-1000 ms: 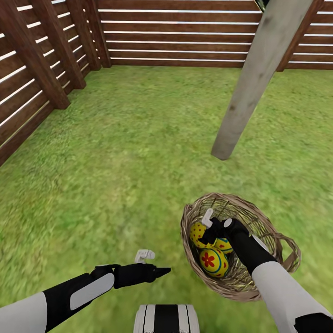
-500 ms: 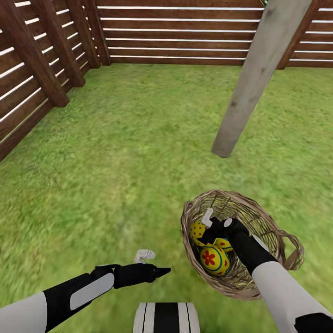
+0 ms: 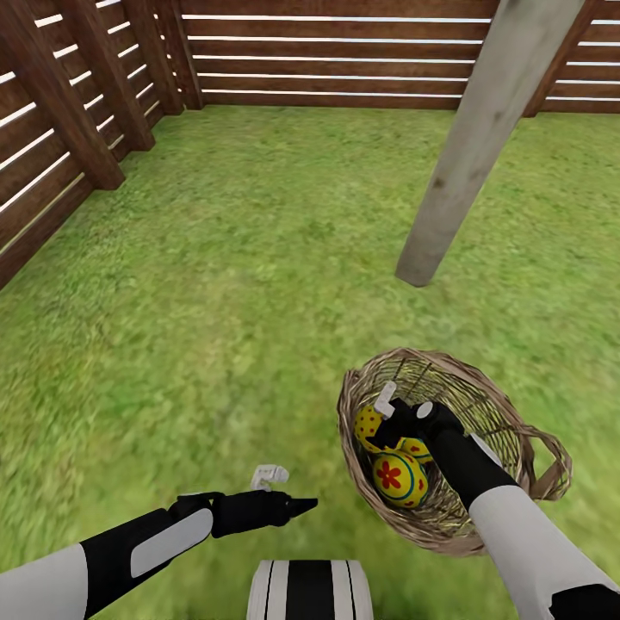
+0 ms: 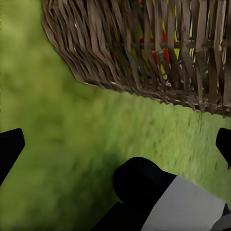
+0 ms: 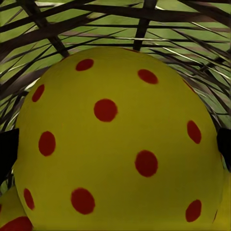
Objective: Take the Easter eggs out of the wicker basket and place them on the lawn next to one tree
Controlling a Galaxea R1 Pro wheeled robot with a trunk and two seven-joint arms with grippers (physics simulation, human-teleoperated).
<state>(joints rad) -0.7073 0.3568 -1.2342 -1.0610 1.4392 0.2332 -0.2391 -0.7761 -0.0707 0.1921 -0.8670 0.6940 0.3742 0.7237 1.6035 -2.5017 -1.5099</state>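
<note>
1. On my far left the fence [image 3: 52, 146] runs along the edge of the lawn [image 3: 241, 284], well away from both grippers, and turns the corner to close off the far side too.
2. My left gripper [image 3: 284, 491] hovers low over bare grass, well apart from the tree and just left of the basket. In the left wrist view the two black fingertips [image 4: 9, 147] sit at opposite edges of the picture with open grass between them, so I read the jaws as spread wide and holding nothing. The woven wall of the basket [image 4: 144, 53] stands just ahead of that gripper, with yellow and red showing through the weave.
3. The basket [image 3: 499, 405] sits on the grass with my right arm reaching down into it from above.
4. My right gripper [image 3: 398, 412] is inside the basket, right up against the dotted egg [image 3: 368, 424]. In the right wrist view that dotted egg [image 5: 120, 144] lies between the dark fingertips [image 5: 7, 149] at either edge. The jaws look spread about as wide as the egg, but I cannot tell whether the pads press on it.
5. Just below the gripper lies the flower egg [image 3: 398, 479], touching the dotted one. A third egg [image 3: 419, 449] peeks out between them, mostly hidden by my wrist.
6. Beyond the basket, ahead of the right gripper, the tree [image 3: 478, 146] rises from the grass as a pale bare trunk, near the basket but not touching it.
</note>
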